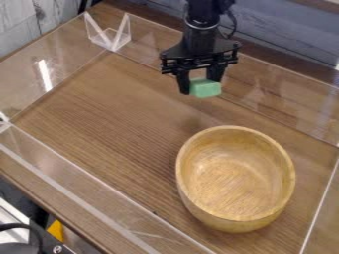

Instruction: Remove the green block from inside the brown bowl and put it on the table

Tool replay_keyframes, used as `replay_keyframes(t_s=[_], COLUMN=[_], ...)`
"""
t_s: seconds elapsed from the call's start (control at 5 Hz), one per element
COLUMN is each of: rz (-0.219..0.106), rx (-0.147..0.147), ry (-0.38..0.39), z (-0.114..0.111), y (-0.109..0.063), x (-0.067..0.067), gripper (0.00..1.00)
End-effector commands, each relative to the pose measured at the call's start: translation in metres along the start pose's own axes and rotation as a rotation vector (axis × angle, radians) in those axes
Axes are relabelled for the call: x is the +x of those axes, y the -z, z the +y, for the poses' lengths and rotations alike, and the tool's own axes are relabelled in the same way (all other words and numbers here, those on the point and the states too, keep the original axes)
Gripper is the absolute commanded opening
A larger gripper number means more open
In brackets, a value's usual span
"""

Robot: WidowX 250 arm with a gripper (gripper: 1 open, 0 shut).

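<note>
My gripper (203,86) points straight down over the far middle of the table (106,119), shut on the green block (205,88). The block shows as a small green end between the black fingers, low over the wood; I cannot tell whether it touches the surface. The brown bowl (239,177) stands at the near right, round and thick-walled, with nothing inside it. The gripper is behind and to the left of the bowl, well apart from its rim.
Low clear acrylic walls (79,203) edge the tabletop along the front and left. A small clear acrylic stand (109,32) sits at the far left corner. A pale wall runs behind the arm.
</note>
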State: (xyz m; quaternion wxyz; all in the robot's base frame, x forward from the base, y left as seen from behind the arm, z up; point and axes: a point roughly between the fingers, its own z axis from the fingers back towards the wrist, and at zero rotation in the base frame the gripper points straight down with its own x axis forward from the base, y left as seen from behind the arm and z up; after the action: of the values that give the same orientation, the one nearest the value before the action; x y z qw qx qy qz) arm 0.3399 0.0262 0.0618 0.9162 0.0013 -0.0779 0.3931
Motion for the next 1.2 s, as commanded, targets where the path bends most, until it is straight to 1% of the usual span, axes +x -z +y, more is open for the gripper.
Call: replay_keyframes(t_s=[0.0,0.4,0.6,0.8,1.0], rz=[-0.043,-0.037,-0.033,-0.028,-0.023], rx=[-0.032,-0.011,-0.006,0.000,0.007], ry=[0.010,-0.041,-0.043,-0.032,-0.036], z=[-0.013,-0.012,-0.012,-0.013,-0.007], y=[-0.012,-0.011,-0.022,-0.029,-0.022], x=[0.011,0.024,0.035,0.046,0.050], gripper=[0.00,0.00,0.00,0.00,0.00])
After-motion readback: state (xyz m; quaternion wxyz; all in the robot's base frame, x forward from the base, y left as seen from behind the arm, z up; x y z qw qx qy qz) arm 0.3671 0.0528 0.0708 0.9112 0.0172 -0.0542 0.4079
